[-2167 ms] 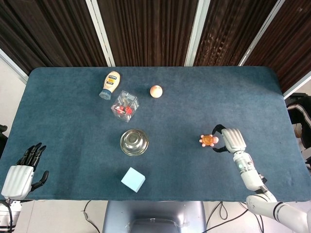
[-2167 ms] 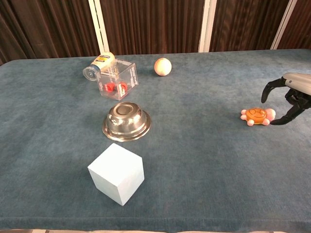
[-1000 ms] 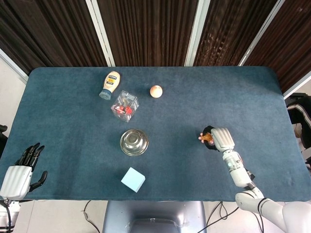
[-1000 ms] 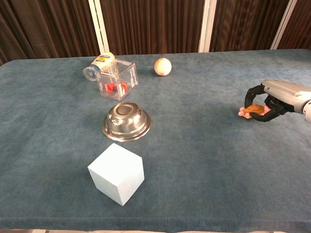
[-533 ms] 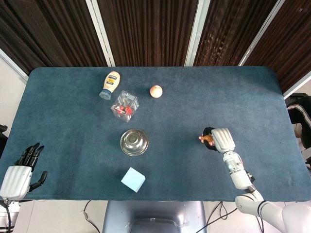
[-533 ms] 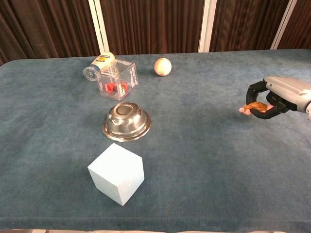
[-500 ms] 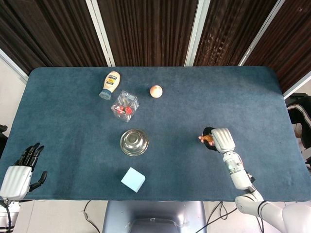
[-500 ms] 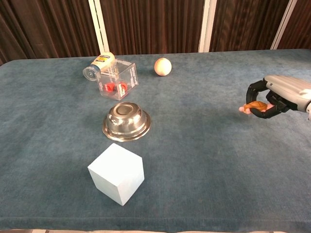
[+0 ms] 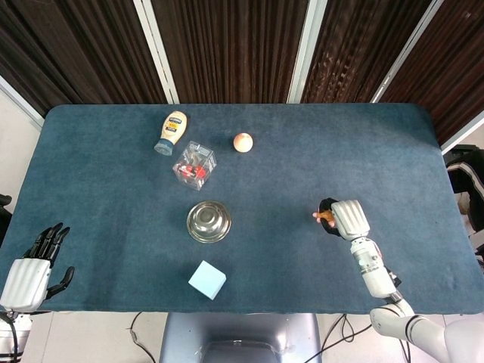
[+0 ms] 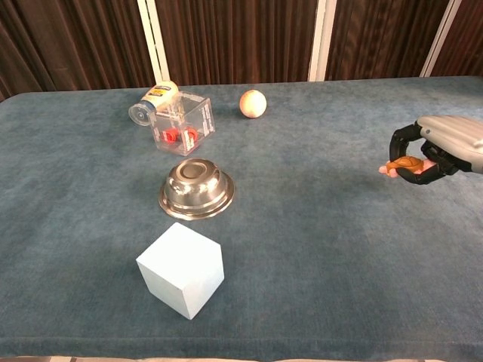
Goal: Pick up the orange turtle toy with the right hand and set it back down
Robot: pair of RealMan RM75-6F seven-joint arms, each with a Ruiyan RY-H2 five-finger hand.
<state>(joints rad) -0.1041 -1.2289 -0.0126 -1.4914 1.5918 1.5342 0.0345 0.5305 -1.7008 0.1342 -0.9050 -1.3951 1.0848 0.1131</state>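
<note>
Though half-hidden — orange turtle toy [image 10: 401,162]

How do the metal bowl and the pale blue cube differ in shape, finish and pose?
The metal bowl is round and shiny; the pale blue cube is boxy and matte. The bowl lies upside down, rim on the table; the cube sits flat on one face. Both rest untouched, the bowl near the table's middle, the cube near its front edge, close together.

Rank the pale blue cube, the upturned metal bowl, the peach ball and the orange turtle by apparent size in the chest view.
1. pale blue cube, though it is nearest the camera
2. metal bowl
3. peach ball
4. orange turtle, partly hidden inside the right hand, so unsure against the ball
</note>
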